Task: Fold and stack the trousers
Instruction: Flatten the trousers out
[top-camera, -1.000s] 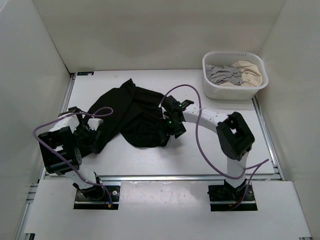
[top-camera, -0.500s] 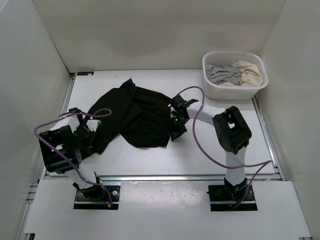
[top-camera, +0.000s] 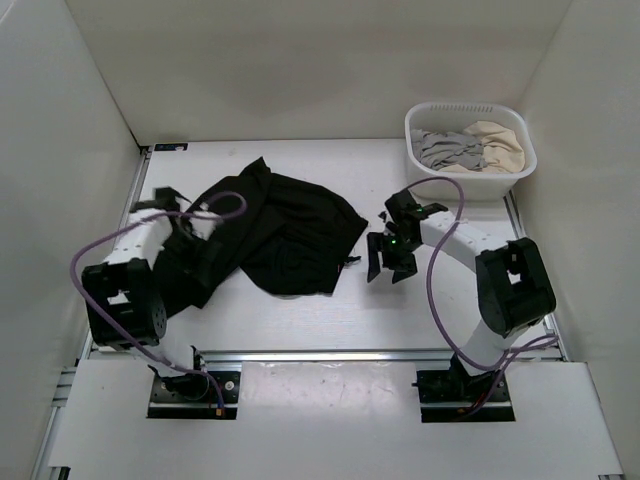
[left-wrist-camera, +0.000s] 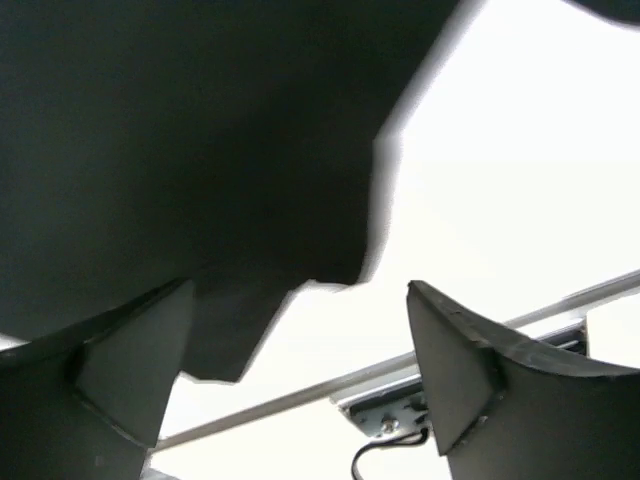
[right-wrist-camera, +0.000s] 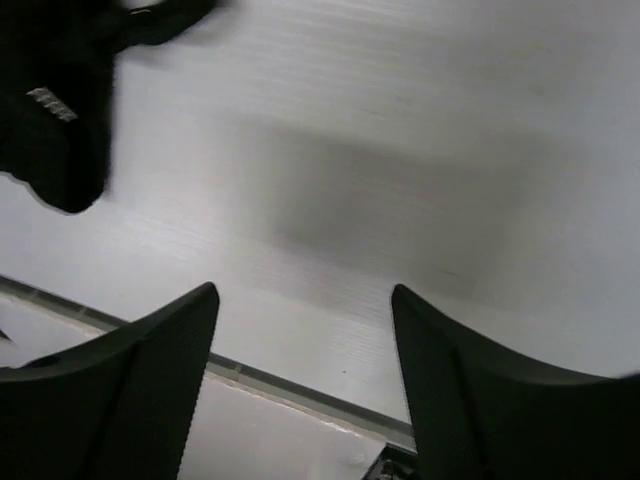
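Note:
The black trousers lie crumpled in a heap left of the table's middle. My left gripper hovers over their left edge. In the left wrist view the dark cloth fills the upper left, and my left gripper stands open with a flap of the cloth between its fingers. My right gripper sits over bare table just right of the heap, apart from it. The right wrist view shows my right gripper open and empty, with a corner of the trousers at the upper left.
A white basket holding a grey garment and a beige garment stands at the back right. White walls close in the table on three sides. A metal rail runs along the near edge.
My right gripper has let go of the trousers and swung right onto bare table. My left arm has moved farther back along the heap's left edge and its jaws have opened.

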